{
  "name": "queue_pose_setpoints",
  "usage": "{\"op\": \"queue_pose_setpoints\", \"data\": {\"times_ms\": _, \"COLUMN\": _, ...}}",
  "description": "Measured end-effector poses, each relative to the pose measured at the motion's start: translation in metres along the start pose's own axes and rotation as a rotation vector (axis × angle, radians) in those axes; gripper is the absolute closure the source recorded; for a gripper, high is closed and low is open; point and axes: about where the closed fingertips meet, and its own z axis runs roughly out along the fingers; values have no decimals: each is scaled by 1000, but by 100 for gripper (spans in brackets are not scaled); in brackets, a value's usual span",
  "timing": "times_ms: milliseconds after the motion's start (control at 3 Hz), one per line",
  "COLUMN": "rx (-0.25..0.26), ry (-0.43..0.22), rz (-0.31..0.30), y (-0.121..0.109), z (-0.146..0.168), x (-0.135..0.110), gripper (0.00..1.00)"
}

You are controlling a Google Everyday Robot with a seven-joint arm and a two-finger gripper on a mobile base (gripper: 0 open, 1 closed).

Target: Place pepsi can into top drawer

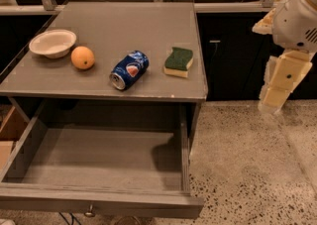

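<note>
Camera view: table at left, arm at right.
Gripper: hung to the right of the table, over the floor, well apart from the can. It was open. No object was seen in it.
Can, place: lay on its side on the tabletop, near the front edge, between the orange and the sponge, touching neither.
Drawer: stood pulled out below the tabletop, toward the near side, its grey floor in plain sight.
Step in hand (judged): the reach toward the can, already under way.
Doing it well (judged): descend from above, centred on the can. Grip across the round body, not end to end. A glancing touch would likely roll it toward the sponge or off the front edge.
Can, look: blue body, with a red-white round logo facing up and right. The silver end was turned near-left.
</note>
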Motion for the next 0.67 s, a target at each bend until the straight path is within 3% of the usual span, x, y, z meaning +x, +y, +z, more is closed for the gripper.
{"op": "queue_pose_setpoints", "data": {"times_ms": 667, "rx": -13, "ry": -55, "rz": -84, "y": -20, "z": 22, "x": -31, "gripper": 0}}
